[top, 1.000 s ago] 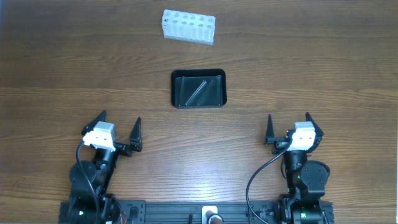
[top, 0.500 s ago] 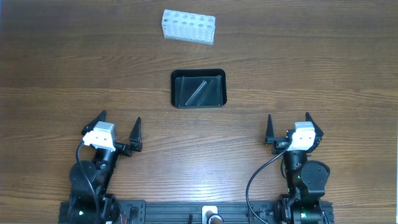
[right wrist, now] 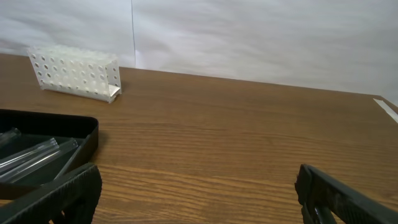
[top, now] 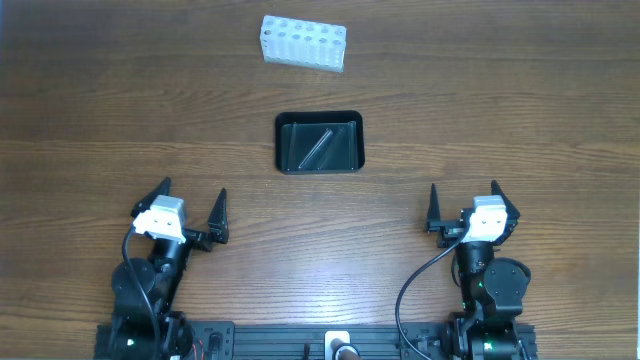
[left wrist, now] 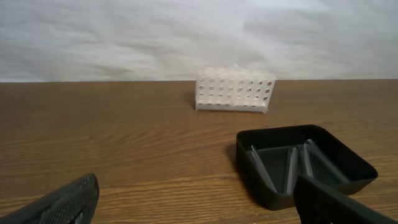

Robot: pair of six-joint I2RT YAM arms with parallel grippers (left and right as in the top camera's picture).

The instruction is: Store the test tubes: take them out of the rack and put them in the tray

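- The test tubes [top: 318,147] lie flat on the floor of the black tray [top: 283,140]. One lies slantwise in the top view, and the left wrist view suggests more than one [left wrist: 290,169], though I cannot count them for certain.
- They look like thin clear glass or plastic, so I judge them light, stiff, smooth and easily cracked. They would likely roll or slip under a hard pinch.
- The best hold is probably a gentle one across the middle of a lying tube, lifting it straight up off the tray floor.
- The white rack [top: 303,43] stands at the far side of the counter [top: 500,100], well apart from the tray. Its holes look empty from above, but I cannot tell whether any tube is left in it.
- The tray sits near the middle of the counter, between the rack and the arms.
- The left jaws are spread wide with nothing in them, near their base and well short of the tray.
- The right jaws are likewise wide open and empty, near their own base.
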